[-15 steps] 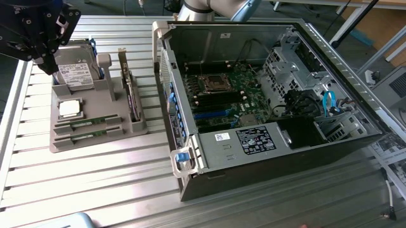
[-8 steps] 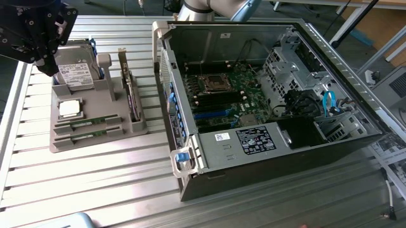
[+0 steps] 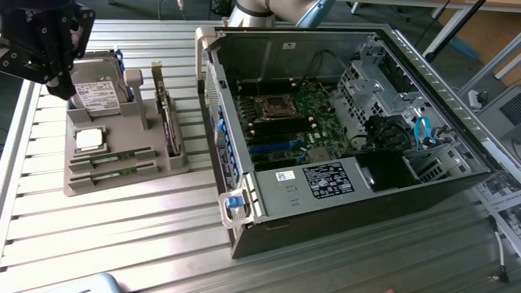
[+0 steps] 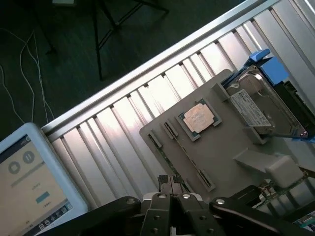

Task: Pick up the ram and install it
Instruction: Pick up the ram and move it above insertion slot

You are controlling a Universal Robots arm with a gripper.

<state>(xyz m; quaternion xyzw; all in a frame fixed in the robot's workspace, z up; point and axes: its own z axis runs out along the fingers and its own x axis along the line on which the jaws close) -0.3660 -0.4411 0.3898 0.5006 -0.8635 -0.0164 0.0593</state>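
Hovering with its fingers pressed together on nothing, the gripper (image 4: 172, 182) hangs above the grey tray (image 4: 221, 162). The ram (image 3: 110, 160) lies near and below it, ungrasped in its slot. The open computer case (image 3: 277, 183) stands well apart. Pickup and installation both remain.

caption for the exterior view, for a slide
Shut pincer by the parts tray where the ram lies; open computer case alongside.

The gripper (image 4: 171, 182) is black, with linkage bars carrying round pivot screws and grey metal fingers (image 4: 161, 183) with dark tips. The arm (image 3: 260, 9) has silver-grey tubing and a blue joint cap.
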